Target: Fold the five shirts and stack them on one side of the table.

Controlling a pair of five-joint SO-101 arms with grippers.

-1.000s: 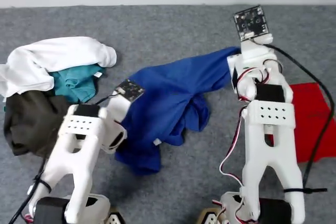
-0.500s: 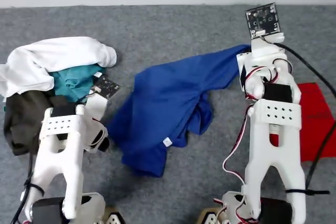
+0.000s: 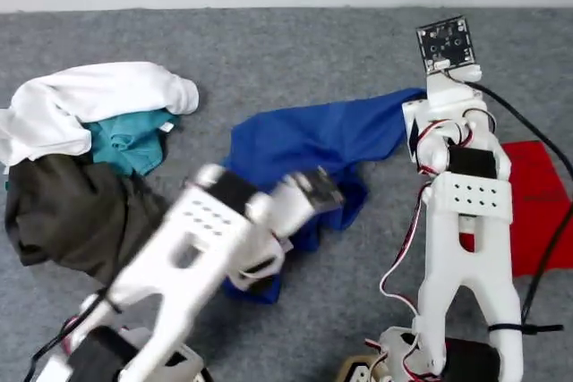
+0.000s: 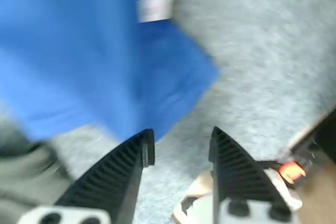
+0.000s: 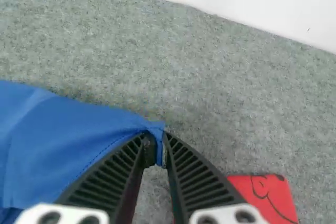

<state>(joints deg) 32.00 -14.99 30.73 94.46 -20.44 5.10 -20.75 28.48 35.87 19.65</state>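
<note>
a crumpled royal-blue shirt [image 3: 313, 145] lay in the middle of the grey felt-covered surface [image 3: 295, 51]. its long axis ran on a diagonal, from a far corner beside the right arm down to a bunched near end under the left arm. that far corner pointed toward the right arm, and the right end effector [image 5: 157, 145] was clamped narrowly on it, with blue cloth pinched between the ribbed black fingers [image 5: 136, 161]. the left end effector [image 4: 181, 142] hung with its jaws partly open and nothing in them, over the shirt's near edge where blue cloth met bare surface. a white shirt [image 3: 98, 96], a teal shirt [image 3: 130, 140] and a dark olive shirt [image 3: 63, 212] lay heaped at the left side. a flat red shirt [image 3: 537, 194] lay at the right side, partly under the right arm.
</note>
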